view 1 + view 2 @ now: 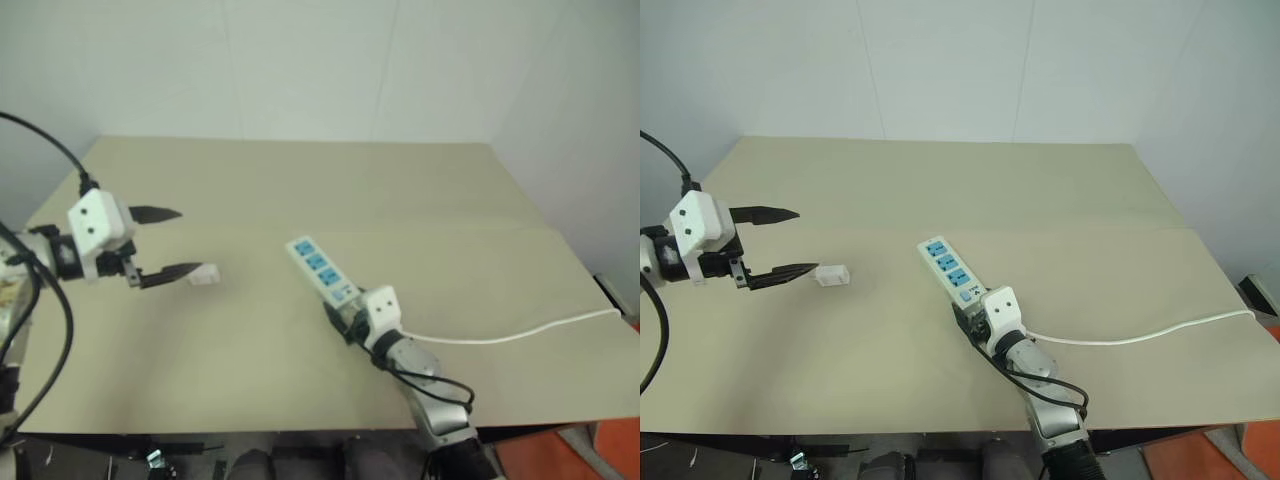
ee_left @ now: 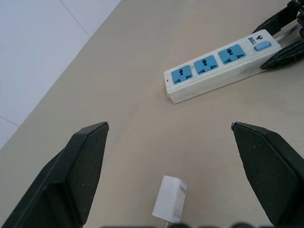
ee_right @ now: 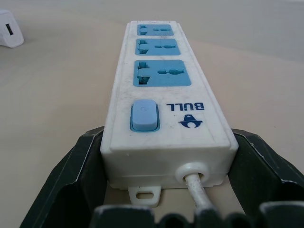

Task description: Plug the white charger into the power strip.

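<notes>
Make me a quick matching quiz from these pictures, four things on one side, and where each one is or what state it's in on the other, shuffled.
Things:
1. white charger
2. power strip
3. left pincer
4. thin white cord

Places or states:
A. trails off toward the table's right edge
B. open, fingers either side of a small block
C. lies on the table, cord end between the right pincer's fingers
D. lies loose on the table, ungripped

Pairs: 1-D, 2-C, 3-B, 4-A
</notes>
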